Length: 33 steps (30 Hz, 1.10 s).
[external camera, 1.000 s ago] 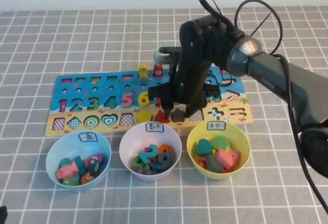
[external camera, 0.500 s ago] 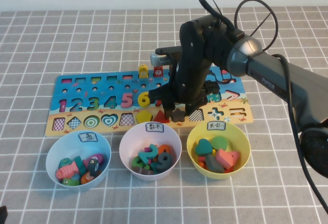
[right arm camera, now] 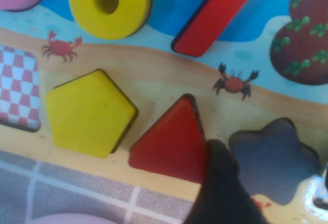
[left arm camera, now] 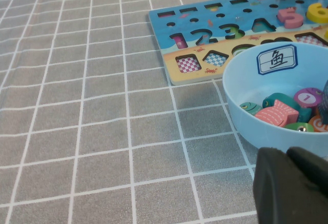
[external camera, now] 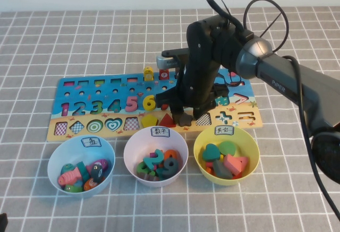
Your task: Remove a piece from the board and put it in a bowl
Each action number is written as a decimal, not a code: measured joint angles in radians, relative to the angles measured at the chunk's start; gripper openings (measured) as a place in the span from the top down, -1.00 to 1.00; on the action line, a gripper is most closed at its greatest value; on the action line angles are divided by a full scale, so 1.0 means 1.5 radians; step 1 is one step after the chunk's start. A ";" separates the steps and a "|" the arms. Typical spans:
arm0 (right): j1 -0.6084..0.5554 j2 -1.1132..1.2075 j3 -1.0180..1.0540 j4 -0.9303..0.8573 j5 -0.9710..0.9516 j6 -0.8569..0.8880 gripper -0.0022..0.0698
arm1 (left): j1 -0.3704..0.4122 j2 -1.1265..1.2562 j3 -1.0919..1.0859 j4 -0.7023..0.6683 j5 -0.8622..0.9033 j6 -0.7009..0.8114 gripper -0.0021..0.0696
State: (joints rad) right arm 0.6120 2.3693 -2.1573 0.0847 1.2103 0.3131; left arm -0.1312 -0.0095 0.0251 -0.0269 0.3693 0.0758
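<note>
Star piece [external camera: 184, 119] sits in the board [external camera: 85, 128] beside the red triangle [external camera: 168, 120], with the right gripper [external camera: 183, 112] lowered over it, fingers apart, one finger [right arm camera: 220, 188] between triangle and star. Left gripper [left arm camera: 292, 185] hovers near the light blue bowl [left arm camera: 241, 116] above the grey checked cloth [left arm camera: 92, 131]; I cannot tell its fingers' state.

Right gripper [external camera: 184, 114] is down low on the puzzle board [external camera: 106, 131], fingers sitting either side of the dark brown star [external camera: 184, 119], right beside the red triangle [external camera: 168, 120]. Yellow bowl [external camera: 252, 165] is just in front, with the pink bowl [external camera: 131, 157] and light blue bowl [external camera: 53, 163] lined up to its left.
</note>
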 joint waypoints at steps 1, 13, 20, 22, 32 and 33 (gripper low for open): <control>-0.001 0.000 0.000 -0.001 0.001 0.000 -0.10 | 0.000 0.000 0.000 0.000 0.000 0.000 0.94; -0.003 0.003 -0.005 -0.009 0.010 0.000 -0.10 | 0.000 0.000 0.000 0.000 0.000 0.000 0.94; -0.004 0.005 -0.025 -0.010 0.011 0.000 -0.10 | 0.000 0.000 0.000 0.000 0.000 0.000 0.94; -0.004 0.006 -0.025 -0.010 0.012 0.000 -0.10 | 0.000 0.000 0.000 0.000 0.000 0.000 0.94; -0.004 0.007 -0.025 -0.012 0.012 -0.002 -0.09 | 0.000 0.000 0.000 0.000 0.000 0.000 0.94; -0.004 0.008 -0.025 -0.012 0.012 -0.002 -0.10 | 0.000 0.000 0.000 0.000 0.000 0.000 0.94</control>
State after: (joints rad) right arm 0.6063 2.3815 -2.1947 0.0670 1.2290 0.3107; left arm -0.1312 -0.0095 0.0251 -0.0269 0.3693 0.0758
